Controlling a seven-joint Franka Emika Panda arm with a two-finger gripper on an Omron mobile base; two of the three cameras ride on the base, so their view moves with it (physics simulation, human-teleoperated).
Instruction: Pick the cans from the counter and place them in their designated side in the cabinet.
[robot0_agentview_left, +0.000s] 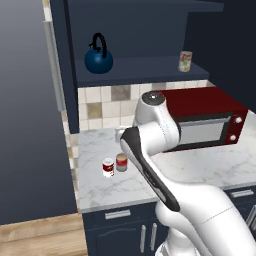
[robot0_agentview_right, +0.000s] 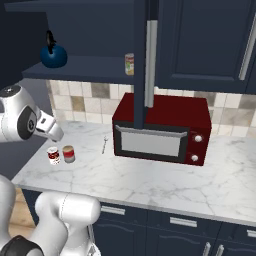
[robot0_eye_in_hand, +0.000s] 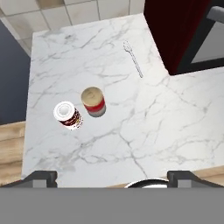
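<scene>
We see two cans standing upright on the white marble worktop, toward its left end and about midway between the back and near edges. The red-and-white can is on the left, and the can with the red band over tan-grey stands just beside it on the right, slightly farther back; we cannot tell whether they touch. A small fork lies farther back on the worktop, between the cans and the dark red microwave at the right. Our tool hangs above the near edge of the worktop with its fingertips spread wide, pinching nothing, well apart from both cans. Above, on the floor of the open navy cabinet, a blue kettle sits at the left and a yellowish-green can at the right.
</scene>
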